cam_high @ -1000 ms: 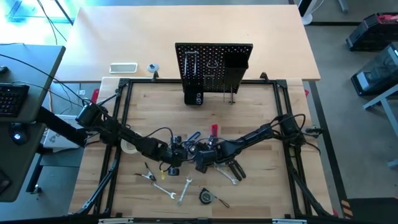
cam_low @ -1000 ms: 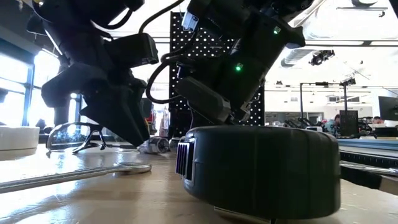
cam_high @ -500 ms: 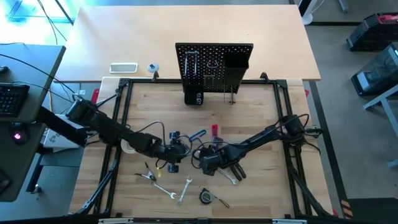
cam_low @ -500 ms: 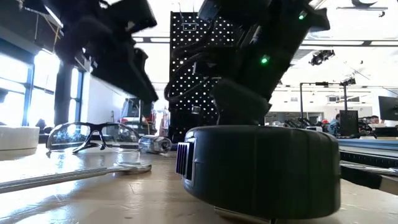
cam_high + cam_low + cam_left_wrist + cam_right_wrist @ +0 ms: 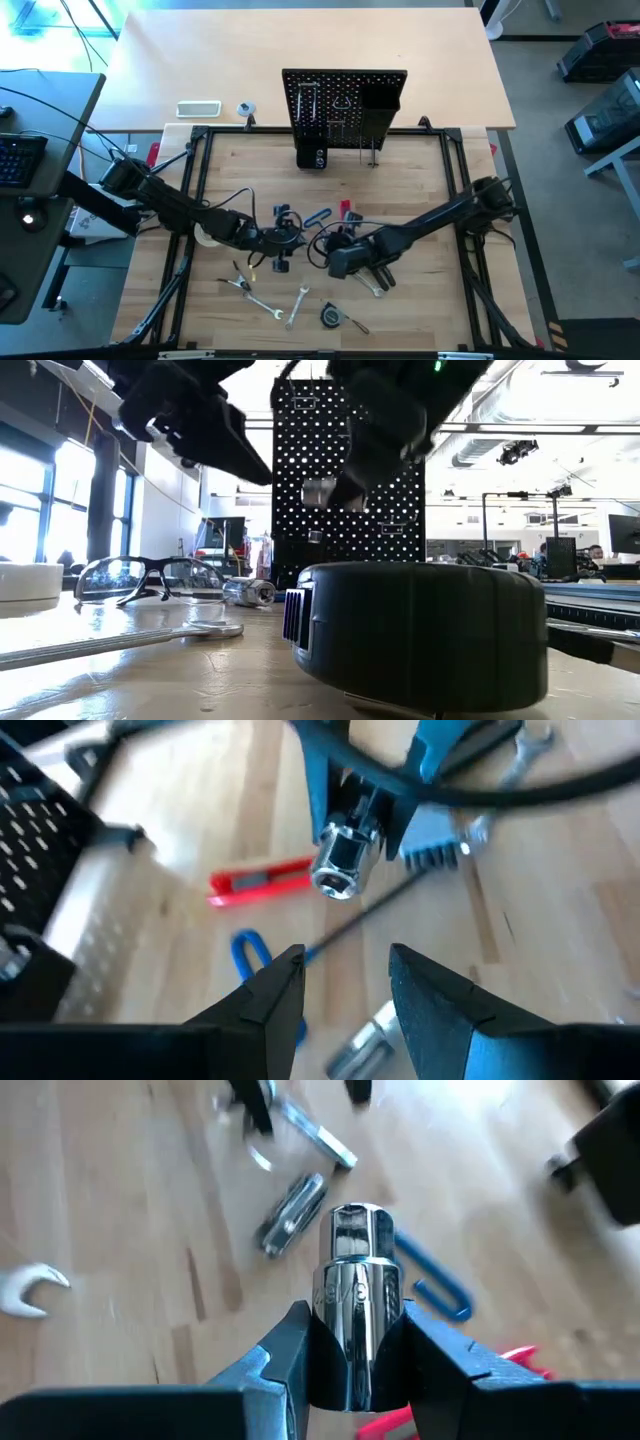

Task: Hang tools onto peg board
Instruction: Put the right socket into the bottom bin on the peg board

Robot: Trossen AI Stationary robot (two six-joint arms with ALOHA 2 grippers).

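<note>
My right pincer [image 5: 350, 1360] clamps a shiny chrome socket [image 5: 352, 1305], cylindrical and smooth, lifted off the wooden counter [image 5: 420, 300] in front of the perforated black peg board [image 5: 344, 105]. My left pincer [image 5: 345, 995] gapes empty beside it.

No legible text, label, brand, number or sign anywhere. Faint engraved marks on the side of the shiny chrome cylindrical socket [image 5: 352, 1315], too blurred to read. A small metal hook bracket near the top of the black perforated upright peg board [image 5: 303, 403], with nothing readable on it. Nothing readable on the dark round tape measure case [image 5: 420, 635] close to the low camera.
</note>
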